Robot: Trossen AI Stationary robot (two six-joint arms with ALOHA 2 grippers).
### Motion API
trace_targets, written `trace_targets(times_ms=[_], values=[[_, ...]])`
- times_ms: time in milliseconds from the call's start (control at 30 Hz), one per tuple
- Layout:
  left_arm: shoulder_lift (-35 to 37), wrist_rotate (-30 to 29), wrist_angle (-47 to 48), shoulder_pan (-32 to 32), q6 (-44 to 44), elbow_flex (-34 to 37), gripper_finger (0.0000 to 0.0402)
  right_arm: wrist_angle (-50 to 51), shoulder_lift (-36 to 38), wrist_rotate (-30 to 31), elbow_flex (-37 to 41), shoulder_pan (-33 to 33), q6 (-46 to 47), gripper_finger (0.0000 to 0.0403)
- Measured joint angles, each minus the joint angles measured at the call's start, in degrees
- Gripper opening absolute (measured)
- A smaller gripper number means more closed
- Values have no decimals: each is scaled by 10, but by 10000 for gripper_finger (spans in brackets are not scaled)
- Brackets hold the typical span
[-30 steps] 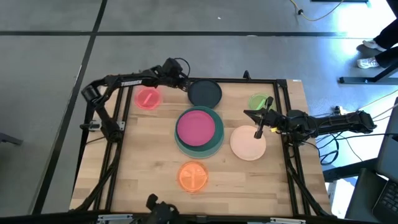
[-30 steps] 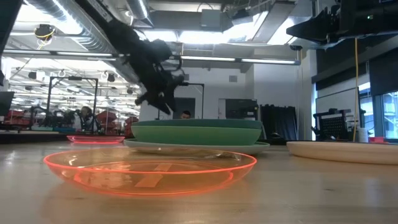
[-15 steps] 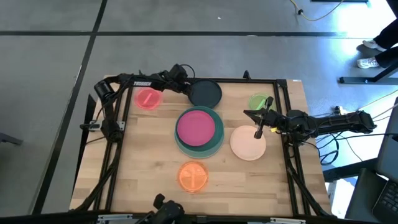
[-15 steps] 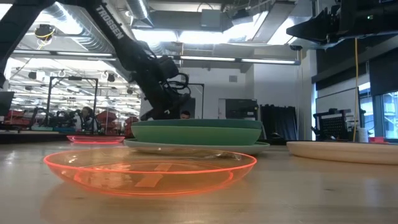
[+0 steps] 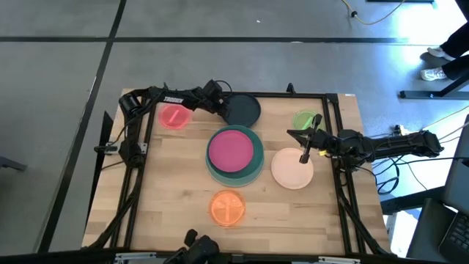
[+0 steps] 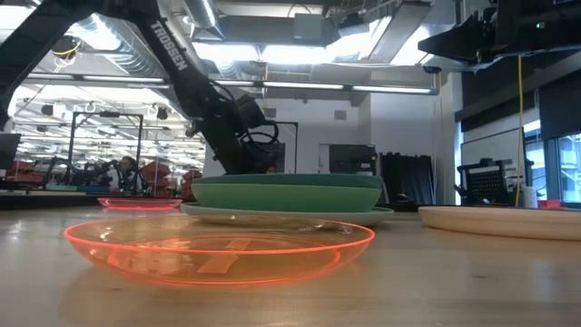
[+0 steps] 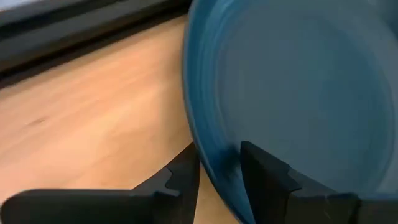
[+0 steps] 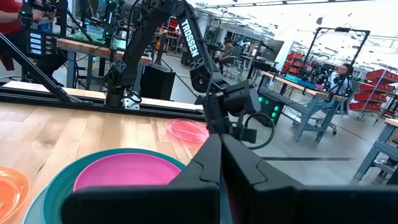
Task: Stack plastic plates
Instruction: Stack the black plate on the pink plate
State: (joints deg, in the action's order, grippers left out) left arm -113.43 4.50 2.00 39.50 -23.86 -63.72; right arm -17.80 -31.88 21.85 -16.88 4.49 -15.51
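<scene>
I count seven plates in the high view: one dark navy plate (image 5: 242, 109) at the far edge, one pink plate (image 5: 174, 116) far left, one magenta plate (image 5: 234, 149) topping the central teal plate (image 5: 256, 170), one peach plate (image 5: 291, 170), one light green plate (image 5: 303, 119) far right, one orange plate (image 5: 228, 207) nearest. The low view shows a paler plate (image 6: 286, 214) under the central stack. All lie on my wooden bench (image 5: 168, 191), framed in black rails; beyond it, grey floor and an open workshop with people at distant benches. My left tool (image 7: 219, 167) straddles the navy plate's rim, one finger either side, narrowly open. My right tool (image 5: 305, 153) hovers over the peach plate, fingers pressed together, holding nothing. Since the earlier frame my left arm has reached further onto the navy plate; the right has not moved
</scene>
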Motion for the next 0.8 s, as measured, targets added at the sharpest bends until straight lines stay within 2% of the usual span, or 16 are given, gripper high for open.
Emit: trace_targets(times_ms=[367,800], values=[[0,-27,-15,-3,0,-1,24,0,0,0,0,0,0,7],[0,-31,-54,-10,1,-1,15,4,0,0,0,0,0,7]])
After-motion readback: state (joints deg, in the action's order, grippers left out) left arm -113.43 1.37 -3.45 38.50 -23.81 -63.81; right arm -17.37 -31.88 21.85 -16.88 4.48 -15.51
